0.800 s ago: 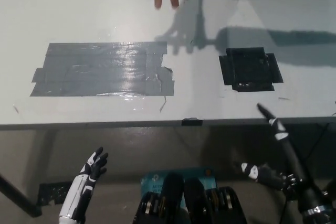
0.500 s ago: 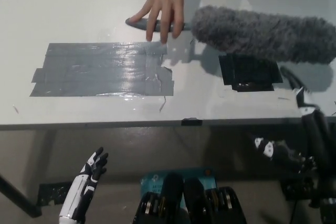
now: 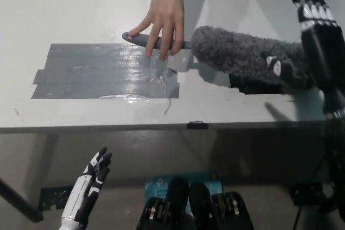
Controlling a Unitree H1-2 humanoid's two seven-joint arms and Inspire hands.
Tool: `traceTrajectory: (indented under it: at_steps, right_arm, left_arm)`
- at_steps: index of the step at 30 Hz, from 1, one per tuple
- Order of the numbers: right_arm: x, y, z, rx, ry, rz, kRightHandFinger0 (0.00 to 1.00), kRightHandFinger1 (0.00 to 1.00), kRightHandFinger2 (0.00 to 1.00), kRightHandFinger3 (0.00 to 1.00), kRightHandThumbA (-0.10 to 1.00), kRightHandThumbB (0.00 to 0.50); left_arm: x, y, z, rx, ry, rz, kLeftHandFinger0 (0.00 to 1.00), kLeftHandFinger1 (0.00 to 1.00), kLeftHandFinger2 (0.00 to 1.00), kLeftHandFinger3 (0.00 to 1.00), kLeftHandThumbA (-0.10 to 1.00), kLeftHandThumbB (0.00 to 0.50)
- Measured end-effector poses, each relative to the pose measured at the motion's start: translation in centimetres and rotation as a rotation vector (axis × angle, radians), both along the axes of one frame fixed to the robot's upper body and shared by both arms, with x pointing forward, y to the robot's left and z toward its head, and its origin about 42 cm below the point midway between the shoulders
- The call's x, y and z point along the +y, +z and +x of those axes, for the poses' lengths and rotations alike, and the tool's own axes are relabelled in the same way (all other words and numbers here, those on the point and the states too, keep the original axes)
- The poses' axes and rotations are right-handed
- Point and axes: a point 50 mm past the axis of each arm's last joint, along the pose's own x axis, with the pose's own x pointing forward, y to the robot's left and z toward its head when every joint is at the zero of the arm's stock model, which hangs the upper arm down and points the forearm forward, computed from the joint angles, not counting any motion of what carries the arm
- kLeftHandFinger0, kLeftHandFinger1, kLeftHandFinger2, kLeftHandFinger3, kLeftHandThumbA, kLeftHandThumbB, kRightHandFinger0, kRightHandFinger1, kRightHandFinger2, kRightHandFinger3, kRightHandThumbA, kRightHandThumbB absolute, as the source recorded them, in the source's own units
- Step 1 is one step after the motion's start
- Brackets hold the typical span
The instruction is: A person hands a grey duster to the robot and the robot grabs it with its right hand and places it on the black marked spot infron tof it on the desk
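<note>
Head view: the grey duster [image 3: 237, 57] is held out by its handle in a person's hand [image 3: 164, 12], its fluffy head lying just under the black right hand [image 3: 312, 36], whose fingers are spread and closed on nothing. The black marked spot [image 3: 253, 86] is mostly hidden beneath the fluff. A firm grasp should be closed before release is expected. The white left hand [image 3: 91, 181] rests open, low beside the desk [image 3: 81, 4].

No text, label, brand, number or sign can be read on anything in view except some print on the teal box below the desk.
</note>
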Motion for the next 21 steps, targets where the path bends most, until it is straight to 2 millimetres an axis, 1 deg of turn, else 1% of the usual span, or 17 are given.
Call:
traceTrajectory:
  at_steps: [2, 4, 6, 7, 9, 11, 12, 13, 15, 21]
  right_arm:
    - [0.3, -1.3, 1.6, 0.068, -0.021, -0.031, 1.00, 1.00, 1.00, 1.00, 0.90, 0.497]
    - [0.5, -2.8, 3.0, 0.133, -0.038, -0.062, 1.00, 1.00, 1.00, 1.00, 0.93, 0.496]
    - [0.7, -4.1, 3.9, 0.187, -0.052, -0.092, 1.00, 1.00, 1.00, 1.00, 0.93, 0.500]
    - [0.8, -4.5, 4.2, 0.205, -0.054, -0.101, 1.00, 1.00, 1.00, 1.00, 0.92, 0.500]
    - [1.2, -5.5, 4.7, 0.245, -0.055, -0.119, 1.00, 1.00, 1.00, 1.00, 0.93, 0.500]
    - [1.5, -6.2, 4.8, 0.272, -0.048, -0.137, 1.00, 1.00, 1.00, 1.00, 0.94, 0.500]
    - [1.7, -6.6, 4.9, 0.289, -0.041, -0.147, 1.00, 1.00, 1.00, 1.00, 0.99, 0.500]
    - [2.0, -7.0, 4.9, 0.312, -0.029, -0.161, 1.00, 1.00, 1.00, 1.00, 1.00, 0.500]
    - [2.3, -7.5, 4.9, 0.349, -0.008, -0.185, 1.00, 1.00, 1.00, 1.00, 0.95, 0.500]
    - [2.5, -7.8, 4.9, 0.422, 0.031, -0.232, 1.00, 1.00, 1.00, 1.00, 0.99, 0.500]
  left_arm:
    - [0.0, 0.0, 0.0, -0.001, 0.000, 0.000, 1.00, 1.00, 1.00, 1.00, 0.91, 0.199]
    - [0.0, 0.0, 0.0, -0.001, 0.000, 0.001, 1.00, 1.00, 1.00, 1.00, 0.91, 0.192]
    - [0.0, 0.1, 0.1, -0.003, -0.002, 0.003, 1.00, 1.00, 1.00, 1.00, 0.91, 0.189]
    - [0.0, 0.1, 0.1, -0.004, -0.001, 0.004, 1.00, 1.00, 1.00, 1.00, 0.91, 0.188]
    - [0.0, 0.1, 0.2, -0.005, -0.003, 0.006, 1.00, 1.00, 1.00, 1.00, 0.92, 0.196]
    - [-0.1, 0.2, 0.3, -0.007, -0.004, 0.007, 1.00, 1.00, 1.00, 1.00, 0.92, 0.197]
    - [-0.1, 0.2, 0.3, -0.008, -0.004, 0.008, 1.00, 1.00, 1.00, 1.00, 0.92, 0.197]
    - [-0.1, 0.3, 0.3, -0.009, -0.005, 0.008, 1.00, 1.00, 1.00, 1.00, 0.92, 0.197]
    - [0.0, 0.3, 0.4, -0.012, -0.006, 0.010, 1.00, 1.00, 1.00, 1.00, 0.91, 0.182]
    - [-0.1, 0.5, 0.7, -0.018, -0.009, 0.012, 1.00, 1.00, 1.00, 1.00, 0.90, 0.189]
